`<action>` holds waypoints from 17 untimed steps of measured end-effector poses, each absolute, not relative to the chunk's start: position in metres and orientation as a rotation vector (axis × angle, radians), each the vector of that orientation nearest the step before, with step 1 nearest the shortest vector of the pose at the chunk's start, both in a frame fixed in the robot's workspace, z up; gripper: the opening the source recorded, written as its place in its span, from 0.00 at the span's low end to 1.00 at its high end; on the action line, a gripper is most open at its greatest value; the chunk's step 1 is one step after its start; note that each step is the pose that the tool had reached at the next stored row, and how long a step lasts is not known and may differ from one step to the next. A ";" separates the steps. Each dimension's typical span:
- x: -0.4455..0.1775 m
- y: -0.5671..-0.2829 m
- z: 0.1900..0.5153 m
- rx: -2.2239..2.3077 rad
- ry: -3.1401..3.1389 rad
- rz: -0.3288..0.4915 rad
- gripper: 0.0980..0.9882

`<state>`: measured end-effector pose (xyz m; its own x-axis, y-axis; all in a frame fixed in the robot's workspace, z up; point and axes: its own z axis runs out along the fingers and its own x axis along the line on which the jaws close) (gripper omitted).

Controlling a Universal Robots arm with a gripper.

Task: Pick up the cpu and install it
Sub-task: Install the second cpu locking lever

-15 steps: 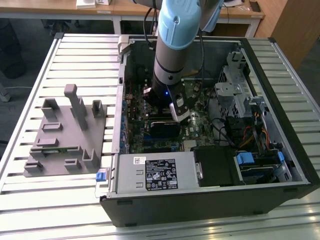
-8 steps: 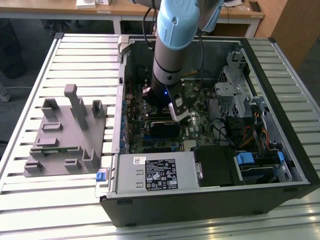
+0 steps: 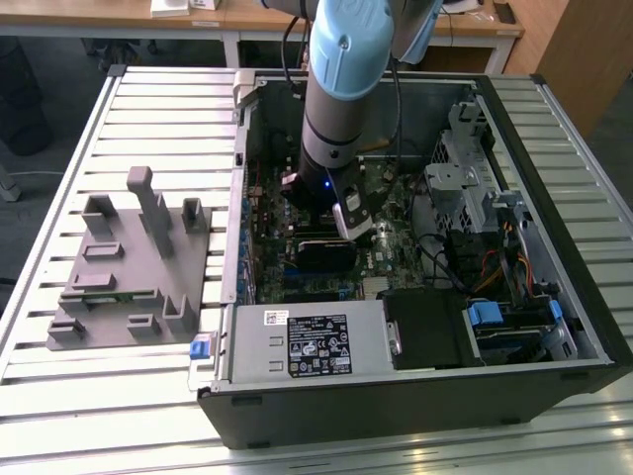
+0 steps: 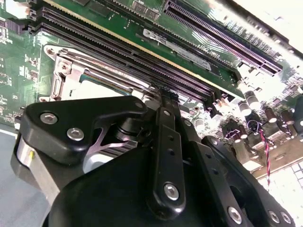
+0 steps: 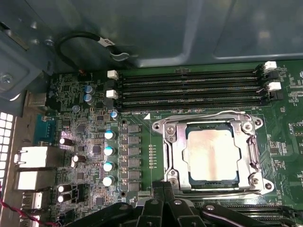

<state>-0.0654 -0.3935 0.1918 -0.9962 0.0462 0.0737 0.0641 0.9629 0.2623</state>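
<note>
In the exterior view the black gripper (image 3: 352,220) hangs inside the open black computer case (image 3: 554,327). In the second wrist view its fingers (image 4: 166,142) are closed together, empty. In the first wrist view the shiny silver square cpu (image 5: 212,156) already sits in the metal-framed socket (image 5: 176,156) (seemingly squarely seated).

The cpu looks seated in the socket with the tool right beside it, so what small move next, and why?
Probably raise the tool straight up a little. In the first wrist view the cpu lies flat and square inside the socket frame, and the tool sits at the frame's edge, off the chip, so a vertical lift should avoid nudging it.
</note>
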 end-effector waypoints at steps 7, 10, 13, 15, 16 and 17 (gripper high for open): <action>-0.065 -0.393 0.191 -0.086 -3.047 -0.403 0.01; -0.066 -0.393 0.191 -0.086 -3.047 -0.401 0.01; -0.066 -0.393 0.191 -0.086 -3.049 -0.392 0.01; -0.066 -0.392 0.191 -0.087 -3.050 -0.386 0.01; -0.066 -0.392 0.191 -0.086 -3.050 -0.385 0.01; -0.066 -0.391 0.191 -0.086 -3.050 -0.385 0.01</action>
<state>-0.0656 -0.3914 0.1913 -0.9962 0.0474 0.0728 0.0640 0.9671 0.2463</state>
